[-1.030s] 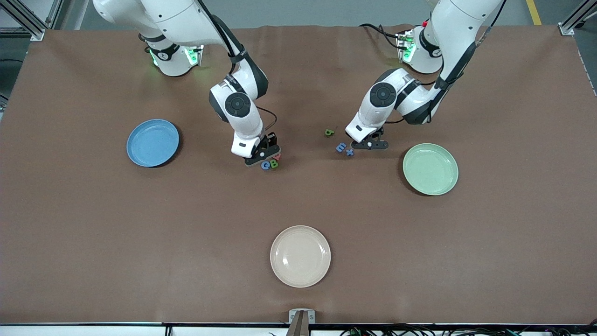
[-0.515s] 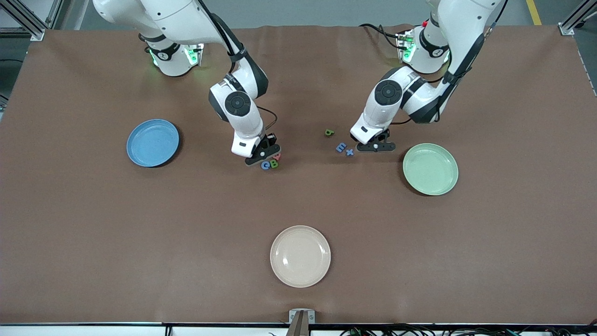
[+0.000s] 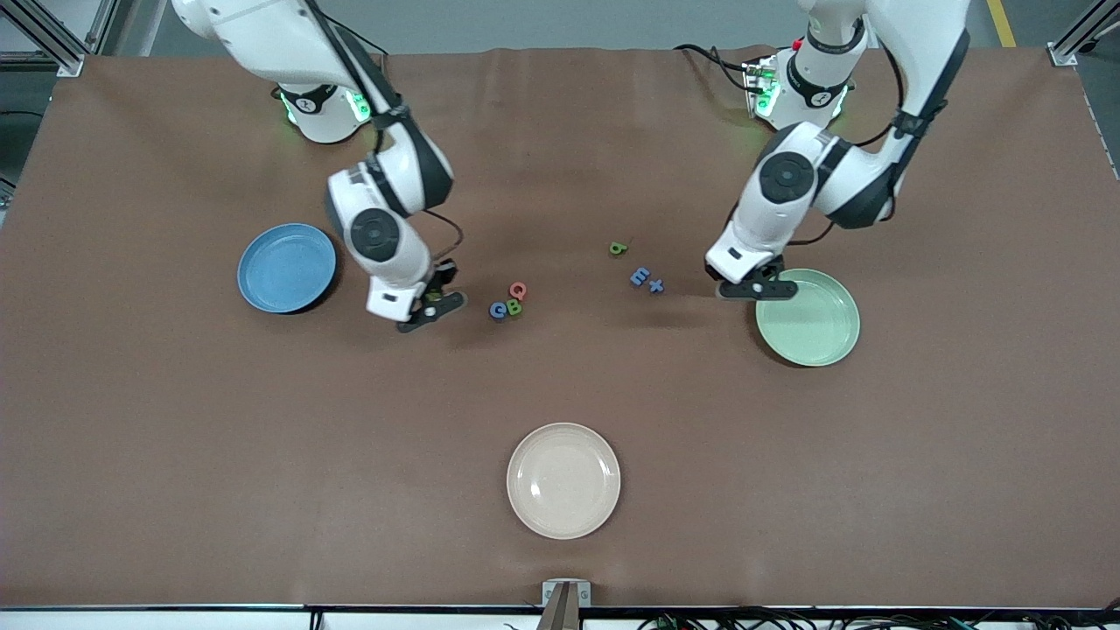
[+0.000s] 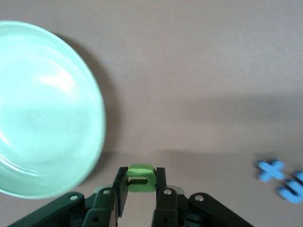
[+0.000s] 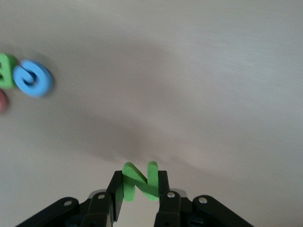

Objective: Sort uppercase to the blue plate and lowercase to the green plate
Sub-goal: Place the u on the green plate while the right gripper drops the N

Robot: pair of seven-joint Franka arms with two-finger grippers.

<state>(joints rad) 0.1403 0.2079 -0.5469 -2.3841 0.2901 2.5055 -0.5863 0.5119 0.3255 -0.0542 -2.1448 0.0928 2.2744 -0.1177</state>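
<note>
Clamped in the right gripper (image 5: 139,189) is the green N (image 5: 140,180), over bare table. Held likewise by the left gripper (image 4: 140,189) is the green u (image 4: 140,178), beside the green plate (image 4: 28,118).

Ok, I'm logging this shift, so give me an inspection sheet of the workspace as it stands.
Surface: brown table, flat.
Job's things: blue plate and green plate hold no letters. Pink-red Q, blue G and green B lie clustered; green b, blue m and blue x lie toward the left arm's end.
Clutter: cream plate, holding nothing.
Grippers: right gripper shut on green N, between the blue plate and the cluster; left gripper shut on green u, at the green plate's rim.
Cables: black cables by the left arm's base.
Surroundings: aluminium frame posts at the corners.
</note>
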